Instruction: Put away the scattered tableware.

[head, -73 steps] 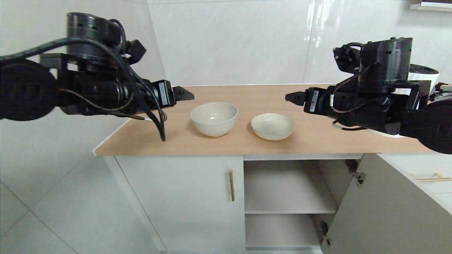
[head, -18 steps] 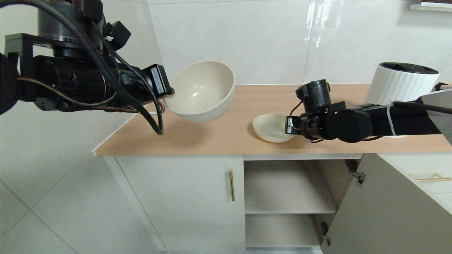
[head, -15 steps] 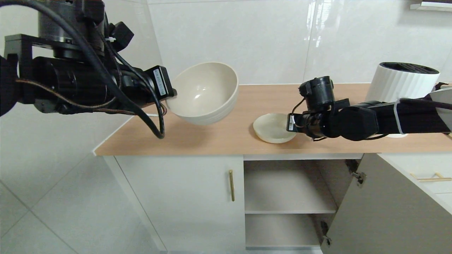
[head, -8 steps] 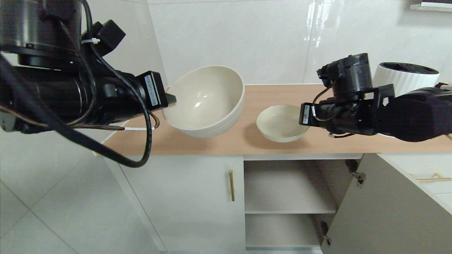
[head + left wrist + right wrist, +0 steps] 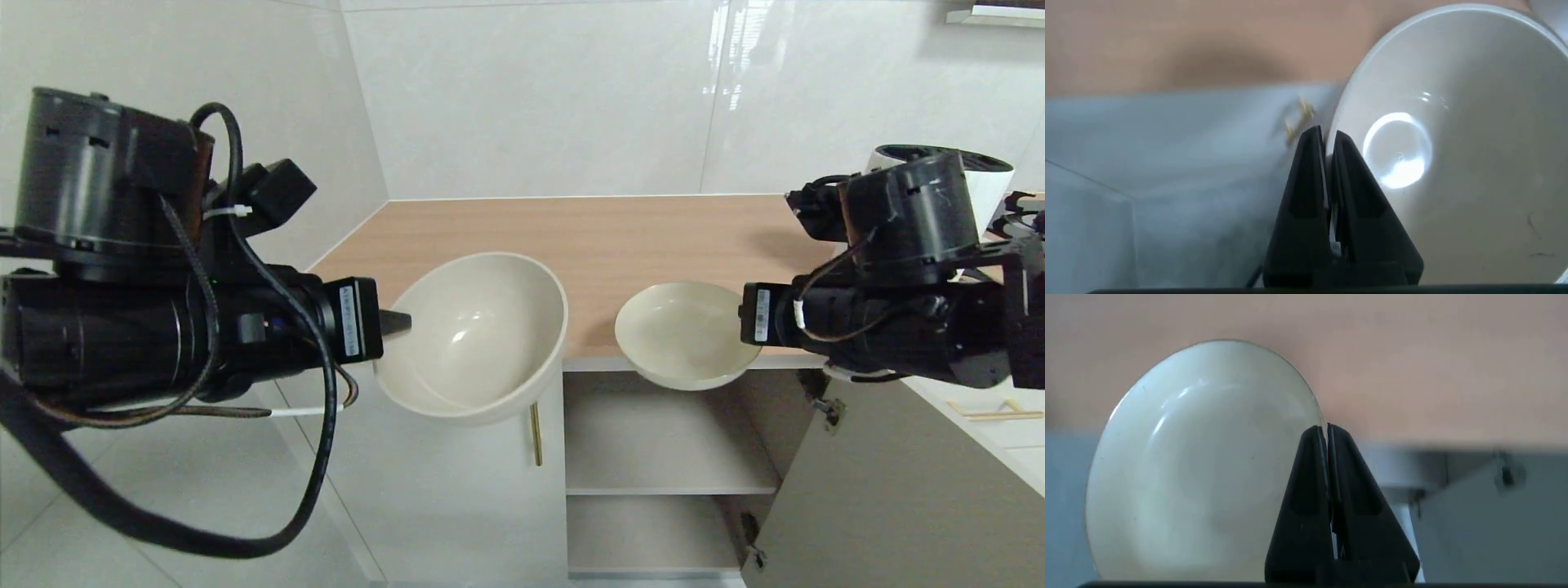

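The left tool (image 5: 398,322) is clamping the deep bowl (image 5: 482,335) by its rim, the right tool (image 5: 744,314) the shallow bowl (image 5: 682,331) likewise — both hanging before the tabletop (image 5: 571,237) edge. Probably stiff, slick and breakable — rim grips may slip.

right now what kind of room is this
Probably a kitchen: a wooden countertop over white cabinets, glossy wall tiles behind, plus tableware, a deep bowl and a shallow bowl.

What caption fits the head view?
Left gripper holds the big bowl, right gripper the small bowl, off the counter.
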You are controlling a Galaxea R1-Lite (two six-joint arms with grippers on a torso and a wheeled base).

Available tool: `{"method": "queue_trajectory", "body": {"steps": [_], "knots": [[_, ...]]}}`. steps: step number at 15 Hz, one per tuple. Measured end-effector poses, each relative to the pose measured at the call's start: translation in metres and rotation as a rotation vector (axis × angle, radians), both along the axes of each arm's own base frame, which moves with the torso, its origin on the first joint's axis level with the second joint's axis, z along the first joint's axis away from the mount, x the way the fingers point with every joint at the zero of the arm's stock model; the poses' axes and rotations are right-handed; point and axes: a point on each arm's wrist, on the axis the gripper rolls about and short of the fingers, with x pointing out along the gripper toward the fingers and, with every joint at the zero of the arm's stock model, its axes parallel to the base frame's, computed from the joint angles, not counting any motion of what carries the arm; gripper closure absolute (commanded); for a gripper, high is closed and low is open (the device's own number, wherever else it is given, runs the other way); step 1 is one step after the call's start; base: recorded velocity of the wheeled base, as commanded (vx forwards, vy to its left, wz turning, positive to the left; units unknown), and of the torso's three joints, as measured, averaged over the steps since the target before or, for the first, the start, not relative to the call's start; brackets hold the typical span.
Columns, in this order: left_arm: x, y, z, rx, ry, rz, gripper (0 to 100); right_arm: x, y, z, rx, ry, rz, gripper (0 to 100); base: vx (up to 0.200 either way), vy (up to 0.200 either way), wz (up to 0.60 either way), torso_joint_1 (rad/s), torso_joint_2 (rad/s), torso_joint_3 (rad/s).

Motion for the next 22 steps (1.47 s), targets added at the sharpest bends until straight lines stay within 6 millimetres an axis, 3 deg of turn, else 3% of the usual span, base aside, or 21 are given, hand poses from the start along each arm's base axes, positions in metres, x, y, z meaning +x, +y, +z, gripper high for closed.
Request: {"method": "queue_trajectory", "body": {"steps": [3, 7, 17, 22], "knots": [[-0.010, -0.001, -0.028, 0.023, 0.067, -0.052, 100, -0.030, 0.001, -0.020, -0.011, 0.065, 0.048, 100, 0.000, 0.000, 0.00, -0.024, 0.06, 0.043], [-0.017, -0.003, -0.048, 0.073, 0.111, -0.091, 100, -0.040, 0.004, -0.034, -0.029, 0.112, 0.074, 100, 0.000, 0.000, 0.00, -0.128, 0.40, 0.267], [-0.013, -0.011, -0.067, 0.122, 0.171, -0.118, 100, -0.011, 0.017, -0.082, -0.098, 0.247, 0.054, 100, 0.000, 0.000, 0.00, -0.090, 0.45, 0.351], [-0.011, -0.014, -0.071, 0.131, 0.186, -0.120, 100, 0.003, 0.022, -0.098, -0.106, 0.264, 0.039, 100, 0.000, 0.000, 0.00, -0.010, 0.10, 0.093]]}}
